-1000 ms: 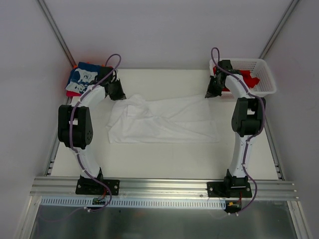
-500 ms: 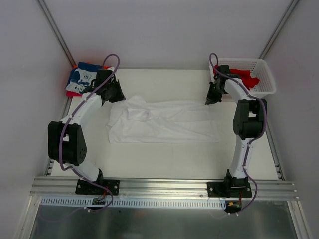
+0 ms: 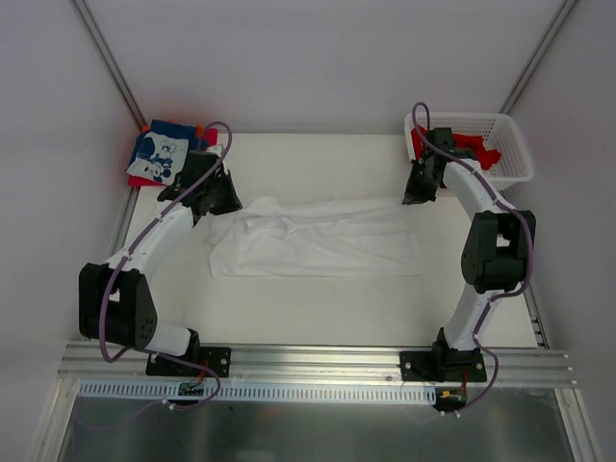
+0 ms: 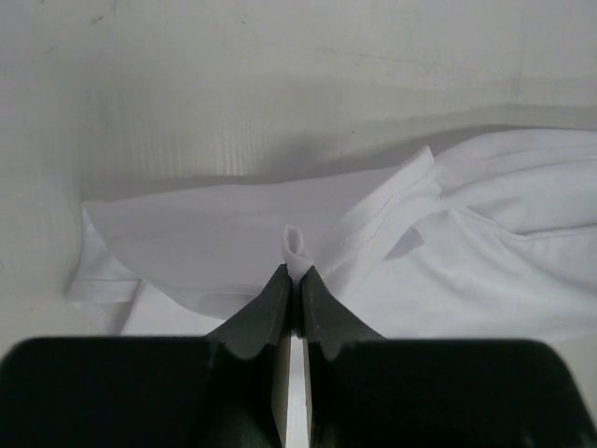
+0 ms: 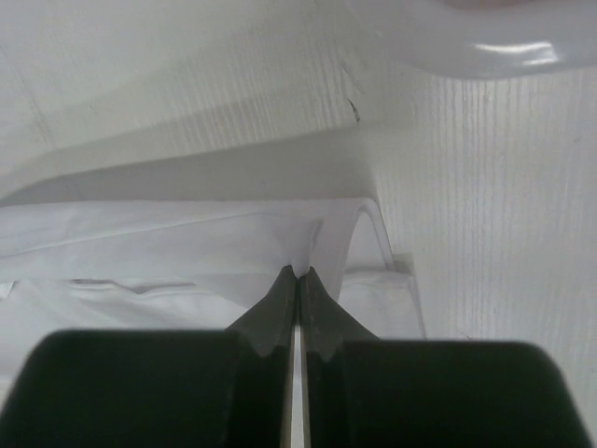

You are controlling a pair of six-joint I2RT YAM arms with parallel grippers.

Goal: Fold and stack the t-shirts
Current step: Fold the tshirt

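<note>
A plain white t-shirt [image 3: 318, 245] lies spread across the middle of the table, its far edge raised at both ends. My left gripper [image 3: 229, 199] is shut on a small pinch of its far left edge; in the left wrist view the cloth [image 4: 233, 224] loops up between the fingertips of that gripper [image 4: 298, 273]. At the shirt's far right corner my right gripper [image 3: 412, 196] is also shut on a fold of the white cloth [image 5: 168, 243], seen at its tips [image 5: 300, 273]. A stack of folded t-shirts [image 3: 159, 154], blue with a white print on top, sits at the far left corner.
A white lattice basket [image 3: 513, 164] stands at the far right corner with red t-shirts [image 3: 474, 146] in it, just behind the right arm. The table's left edge rail [image 3: 114, 250] runs beside the left arm. Grey walls enclose the far side.
Both grippers have come toward the near side, drawing the shirt's far edge with them. The shirt now looks narrower front to back. The left arm's elbow has swung out to the left and lower.
</note>
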